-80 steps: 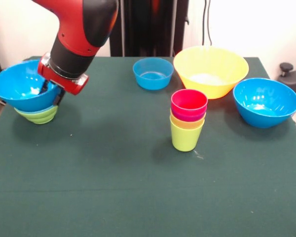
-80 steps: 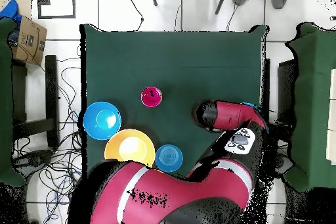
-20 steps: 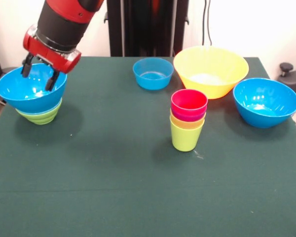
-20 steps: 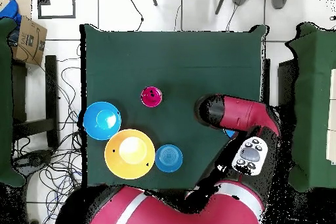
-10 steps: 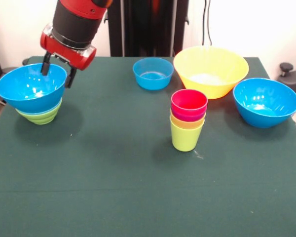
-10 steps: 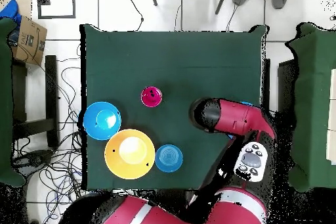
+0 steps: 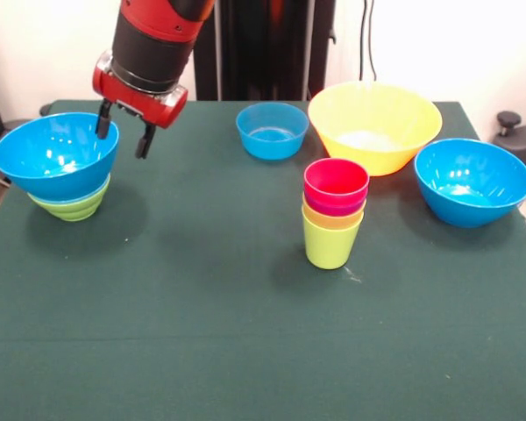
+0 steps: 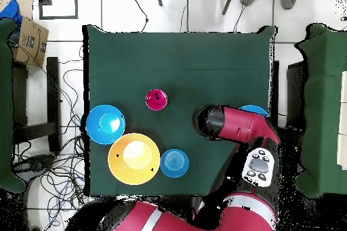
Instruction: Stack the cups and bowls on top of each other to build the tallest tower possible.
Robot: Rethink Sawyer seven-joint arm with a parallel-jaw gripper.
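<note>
Up at about 10 o'clock on the green table [image 7: 202, 351] in the front view, the gripper [image 7: 123, 138] hangs in the air with its 2 black fingers [image 7: 145, 140] spread apart and nothing between them. It sits just beside the rim of a large blue bowl [image 7: 57, 156], on that bowl's 3 o'clock side, apparently clear of it. That bowl is nested in a lime green bowl [image 7: 70, 206], whose ribbed lower part shows beneath it, and the 2 make a short stack at 9 o'clock. Near the table's middle stands a nest of 4 cups [image 7: 333, 215]: lime green lowest, then yellow, purple and red on top. A small blue bowl [image 7: 272, 130] rests at 12 o'clock, with the very large yellow bowl [image 7: 374, 125] just beside it at 1 o'clock. Another large blue bowl [image 7: 472, 181] sits at 3 o'clock, near the yellow one. Seen from overhead, the red arm [image 8: 237, 123] covers most of the blue-and-green stack.
</note>
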